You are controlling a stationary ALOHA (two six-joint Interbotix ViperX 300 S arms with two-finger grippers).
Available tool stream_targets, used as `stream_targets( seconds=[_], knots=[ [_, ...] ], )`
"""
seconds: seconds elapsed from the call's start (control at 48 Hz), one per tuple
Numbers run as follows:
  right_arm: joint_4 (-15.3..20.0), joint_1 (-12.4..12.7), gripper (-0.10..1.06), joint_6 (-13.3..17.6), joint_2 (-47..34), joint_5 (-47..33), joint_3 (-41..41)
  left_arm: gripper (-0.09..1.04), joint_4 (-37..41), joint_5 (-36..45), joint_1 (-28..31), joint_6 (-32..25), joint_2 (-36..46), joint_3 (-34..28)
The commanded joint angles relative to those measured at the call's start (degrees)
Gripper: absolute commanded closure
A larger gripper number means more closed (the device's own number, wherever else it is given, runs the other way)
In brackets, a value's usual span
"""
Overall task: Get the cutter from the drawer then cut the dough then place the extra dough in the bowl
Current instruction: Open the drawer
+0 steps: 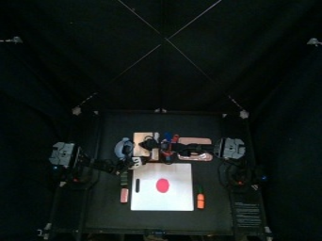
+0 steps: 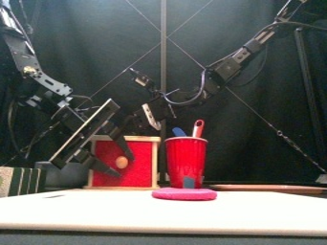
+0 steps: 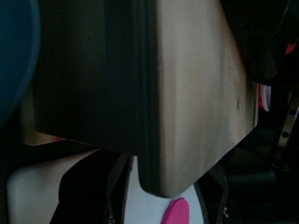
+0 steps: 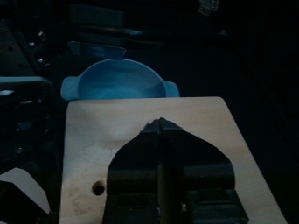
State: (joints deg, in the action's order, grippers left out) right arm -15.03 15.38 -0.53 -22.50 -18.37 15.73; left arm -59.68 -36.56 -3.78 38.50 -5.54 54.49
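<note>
Two arms worked at the back of the table, both at the pale wooden box [image 2: 124, 141]. The left gripper [image 3: 158, 173] had its jaws spread wide, one on each side of the drawer's round knob (whether they touched the wood, hard to say). The right gripper [image 4: 160, 129] hung over the box's top with its jaws pinched together and nothing between them, the tips right at the wood.

The red drawer front [image 2: 113, 165] faced the table's front. The dough [image 2: 185, 194] lay flat and whole on the white cutting board [image 1: 180, 175], well apart from both grippers. The blue-grey bowl [image 4: 121, 83] sat just beside the box on its left. On the box's right stood the red cup [image 2: 186, 161], with a blue knife [image 2: 179, 131] and a red knife [image 2: 197, 127] poking out.
</note>
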Motion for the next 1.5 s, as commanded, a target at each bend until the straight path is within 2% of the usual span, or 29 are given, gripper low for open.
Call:
stream_targets(
  seconds=[0.021, 0.146, 0.333, 0.458, 0.833, 1.5],
  knots=[
    [-0.09, -0.62, 0.95, 0.09, 0.79, 0.18, -0.88, 0.15, -0.44, -0.88, 0.26, 0.0, 0.18, -1.32],
    [-0.09, -0.7, 0.95, 0.18, 0.79, 0.26, -0.88, 0.21, -0.62, -0.97, -0.35, 0.0, -0.09, -1.41],
    [0.09, -0.88, 0.95, 0.18, 0.53, 0.18, -0.88, 0.37, -0.62, -1.14, -1.58, 0.0, -0.18, -1.32],
    [0.18, -0.88, 0.95, 0.26, 0.44, 0.62, -0.88, 0.41, -0.62, -1.05, -3.25, 0.09, -0.18, -1.32],
    [0.09, -0.7, 0.95, 0.26, 0.44, 1.32, -1.05, 0.42, -4.66, -1.14, -10.9, 0.09, 0.44, -1.49],
    [0.18, -0.53, 0.95, 0.26, 0.35, 2.2, -1.67, 0.42, -8.0, -1.14, -17.23, 0.0, -0.18, -3.52]
  ],
)
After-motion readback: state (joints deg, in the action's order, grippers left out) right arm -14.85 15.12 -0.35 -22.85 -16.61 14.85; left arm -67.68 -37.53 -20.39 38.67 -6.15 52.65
